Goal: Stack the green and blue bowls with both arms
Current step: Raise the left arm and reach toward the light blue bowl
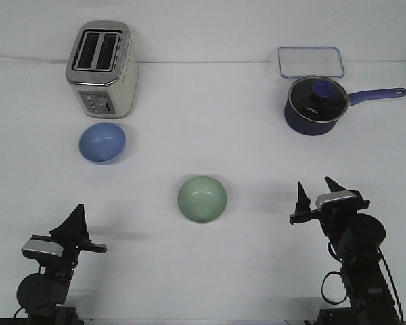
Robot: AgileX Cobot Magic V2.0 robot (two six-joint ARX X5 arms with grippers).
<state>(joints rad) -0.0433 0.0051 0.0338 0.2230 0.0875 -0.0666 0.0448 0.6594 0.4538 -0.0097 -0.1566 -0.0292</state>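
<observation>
Fingers: right [319,191] spread open, empty; left [75,220] state unclear, tips overlap. Green bowl [201,198] mid-tabletop [210,128]; blue bowl [102,142] at 10 o'clock from it, just below toaster [101,68]. Bowls well apart.

Sage-green bowl [201,198], periwinkle bowl [102,142], navy saucepan [316,105]

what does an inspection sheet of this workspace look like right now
surface: white table, no spills seen
job's things: blue bowl upright in front of the toaster; green bowl upright near the centre; apart, not stacked
clutter: toaster far left; lidded saucepan far right; clear container behind it
grippers: left gripper and right gripper empty, away from the bowls; right jaws apart, left jaws unclear
cables: thin black cable looped at the right arm base
surroundings: white wall behind, nothing else seen
</observation>
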